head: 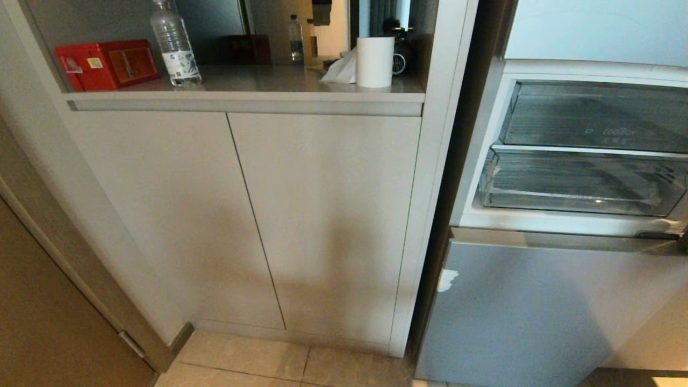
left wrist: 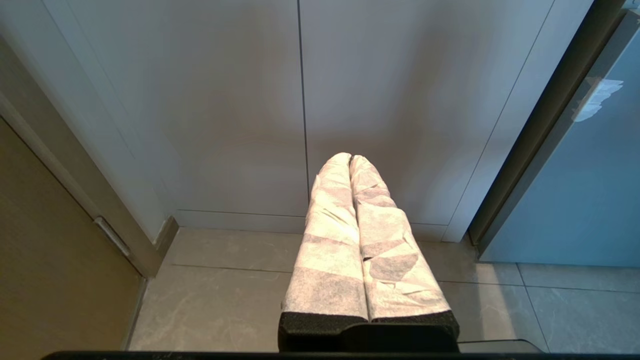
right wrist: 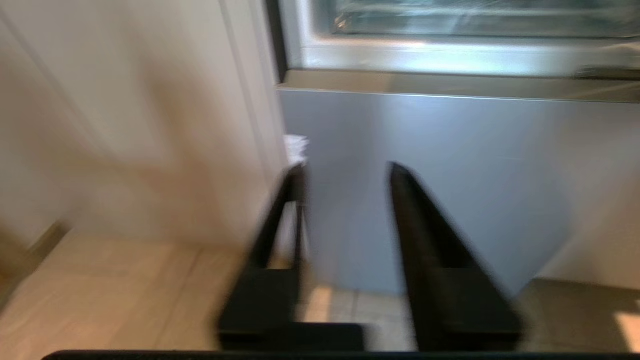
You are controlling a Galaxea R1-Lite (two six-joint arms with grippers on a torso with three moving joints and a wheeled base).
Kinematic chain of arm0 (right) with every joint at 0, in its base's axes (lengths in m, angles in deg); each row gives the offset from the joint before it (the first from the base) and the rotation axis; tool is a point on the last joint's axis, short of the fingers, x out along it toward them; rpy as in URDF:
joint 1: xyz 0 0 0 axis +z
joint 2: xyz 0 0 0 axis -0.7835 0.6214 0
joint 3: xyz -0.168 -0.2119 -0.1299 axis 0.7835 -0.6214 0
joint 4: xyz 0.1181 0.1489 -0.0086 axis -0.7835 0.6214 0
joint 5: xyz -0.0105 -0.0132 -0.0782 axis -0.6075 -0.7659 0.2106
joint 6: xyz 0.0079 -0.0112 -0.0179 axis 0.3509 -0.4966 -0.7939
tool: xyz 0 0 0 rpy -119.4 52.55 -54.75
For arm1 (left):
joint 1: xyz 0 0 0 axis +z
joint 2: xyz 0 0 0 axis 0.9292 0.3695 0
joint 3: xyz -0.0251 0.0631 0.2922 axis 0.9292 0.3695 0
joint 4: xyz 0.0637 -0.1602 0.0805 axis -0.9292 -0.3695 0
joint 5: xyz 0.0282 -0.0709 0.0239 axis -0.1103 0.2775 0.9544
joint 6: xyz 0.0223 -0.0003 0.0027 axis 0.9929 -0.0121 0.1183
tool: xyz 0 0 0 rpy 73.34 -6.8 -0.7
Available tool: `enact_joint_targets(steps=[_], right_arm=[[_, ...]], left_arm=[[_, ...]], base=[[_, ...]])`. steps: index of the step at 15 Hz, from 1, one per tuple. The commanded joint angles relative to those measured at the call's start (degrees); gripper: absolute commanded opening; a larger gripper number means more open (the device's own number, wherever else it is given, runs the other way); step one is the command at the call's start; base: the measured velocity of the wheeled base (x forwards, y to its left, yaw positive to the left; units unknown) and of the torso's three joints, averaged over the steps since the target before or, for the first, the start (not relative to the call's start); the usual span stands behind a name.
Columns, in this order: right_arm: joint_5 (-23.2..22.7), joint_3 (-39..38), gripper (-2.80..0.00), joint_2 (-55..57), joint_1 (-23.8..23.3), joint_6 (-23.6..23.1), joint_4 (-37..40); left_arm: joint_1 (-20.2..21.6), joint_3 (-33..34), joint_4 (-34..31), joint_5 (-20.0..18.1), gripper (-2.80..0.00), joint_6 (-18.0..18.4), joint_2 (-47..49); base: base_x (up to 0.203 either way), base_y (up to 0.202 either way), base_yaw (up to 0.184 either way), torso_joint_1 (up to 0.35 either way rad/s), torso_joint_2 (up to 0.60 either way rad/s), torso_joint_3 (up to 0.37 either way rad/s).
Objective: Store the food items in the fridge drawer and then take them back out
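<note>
The fridge (head: 564, 301) stands at the right with its upper compartment open. Two clear plastic drawers sit inside, both pushed in. The lower, shallower one with a white strip along its front is the fridge drawer (head: 580, 185). It looks empty, and the food items are out of view. Neither arm shows in the head view. My right gripper (right wrist: 346, 169) is open with nothing between its black fingers. It hangs low in front of the grey lower fridge door (right wrist: 450, 190), below the drawers. My left gripper (left wrist: 350, 158), its fingers wrapped in white cloth, is shut and points at the cabinet base.
A beige cabinet (head: 242, 215) with two closed doors fills the left. Its shelf holds a red box (head: 107, 63), a water bottle (head: 174, 45) and a white paper roll (head: 374, 62). A taller clear drawer (head: 591, 115) sits above. Tiled floor (left wrist: 210, 295) lies below.
</note>
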Motion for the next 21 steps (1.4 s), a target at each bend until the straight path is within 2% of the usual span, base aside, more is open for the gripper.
enact_joint_targets(steps=[1,5,8,10,13,17,21], right_arm=[[-2.09,4.99,0.00,21.07,0.05,0.52,-5.41],[-5.76,9.31,0.00,47.16,1.63,0.98,-25.51],[-6.70,14.28,0.00,62.48,3.06,1.69,-37.77],[-5.62,18.37,0.00,73.19,3.71,2.45,-46.81],[-0.75,27.14,0.00,86.03,4.64,2.97,-56.17],[5.00,37.71,0.00,93.03,4.91,2.71,-59.96],[6.10,38.81,0.00,93.18,3.21,2.30,-60.05]], left_arm=[[0.00,0.00,0.02,0.04,-2.80,-0.01,0.01],[0.00,0.00,-0.06,0.04,-2.80,-0.01,0.01],[0.05,0.00,0.02,0.04,-2.80,-0.01,0.01],[0.00,0.00,0.02,0.04,-2.80,-0.01,0.01],[0.00,0.00,0.02,0.04,-2.80,-0.01,0.01],[0.00,0.00,-0.04,0.04,-2.80,-0.01,0.01],[0.00,0.00,0.02,0.04,-2.80,-0.01,0.01]], base=[[0.000,0.000,0.000,0.000,0.00,0.000],[0.000,0.000,0.000,0.000,0.00,0.000],[0.000,0.000,0.000,0.000,0.00,0.000],[0.000,0.000,0.000,0.000,0.00,0.000],[0.000,0.000,0.000,0.000,0.00,0.000],[0.000,0.000,0.000,0.000,0.00,0.000],[0.000,0.000,0.000,0.000,0.00,0.000]])
